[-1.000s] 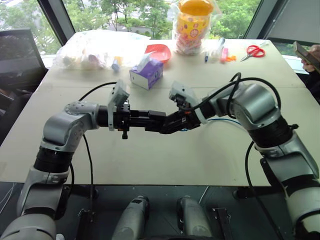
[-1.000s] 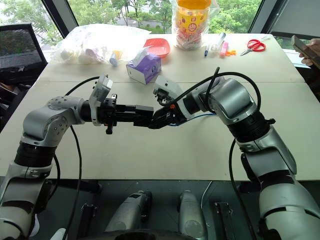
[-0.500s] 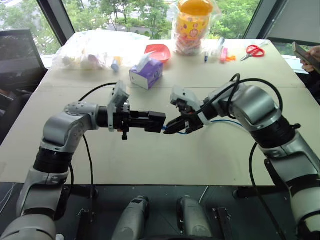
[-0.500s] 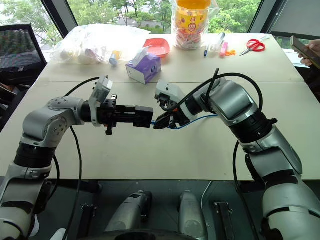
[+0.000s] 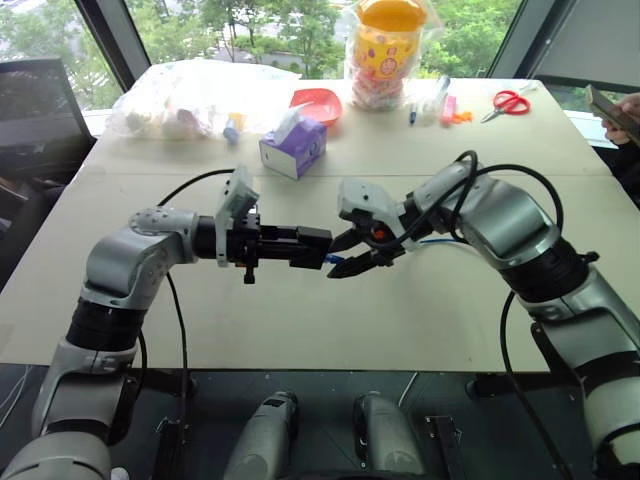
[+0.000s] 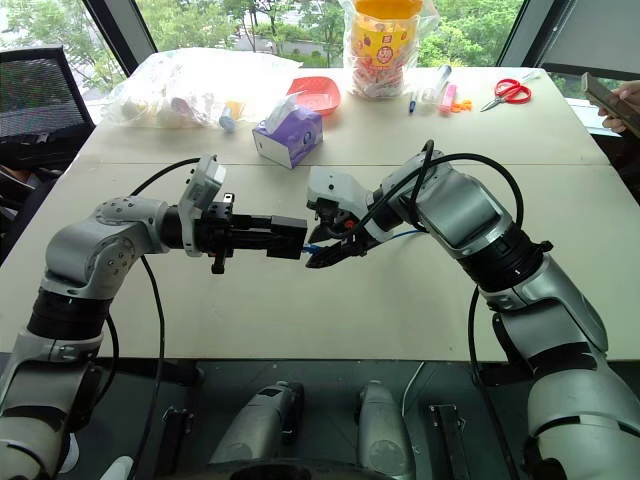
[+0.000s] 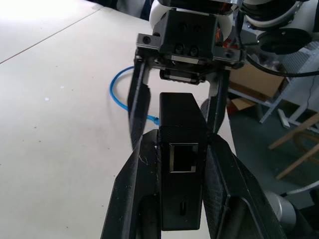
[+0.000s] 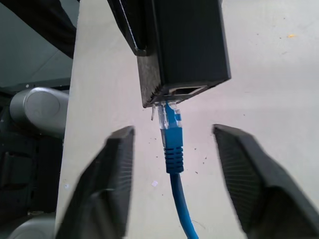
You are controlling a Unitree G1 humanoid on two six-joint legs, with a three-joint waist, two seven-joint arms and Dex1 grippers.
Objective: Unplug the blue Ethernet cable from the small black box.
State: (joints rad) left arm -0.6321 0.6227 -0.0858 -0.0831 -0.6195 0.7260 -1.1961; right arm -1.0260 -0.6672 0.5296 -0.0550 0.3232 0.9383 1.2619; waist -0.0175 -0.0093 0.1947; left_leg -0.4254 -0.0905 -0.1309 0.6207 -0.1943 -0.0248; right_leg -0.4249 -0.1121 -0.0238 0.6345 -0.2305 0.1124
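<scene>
Above the bench, in the middle: the two tools meet tip to tip, up off the bench (image 5: 300,330).
Left tool: the left tool (image 7: 182,149) is squeezed tight on the small black box (image 7: 180,149), one finger on each flat side.
Box place: the box is held up in the air, with its long side pointing across at the right tool.
Cable place: the blue Ethernet cable (image 8: 174,149) lies right at the box's end; its clear plug tip sits at the edge of the port, and I judge it is nearly out or just out, but I cannot tell for sure.
Cable line: the cable runs straight away from the box, in line with the box's long side, then drops in a curl on the bench.
Right tool: the right tool (image 8: 172,164) is spread wide and holds nothing; one finger is on each side of the blue plug, not touching it.
Nearer arm: the right arm is the near one to the plug, since the plug lies between its fingers.
Next move, my guess: close on the plug and pull straight back along the cable's line, away from the box.
</scene>
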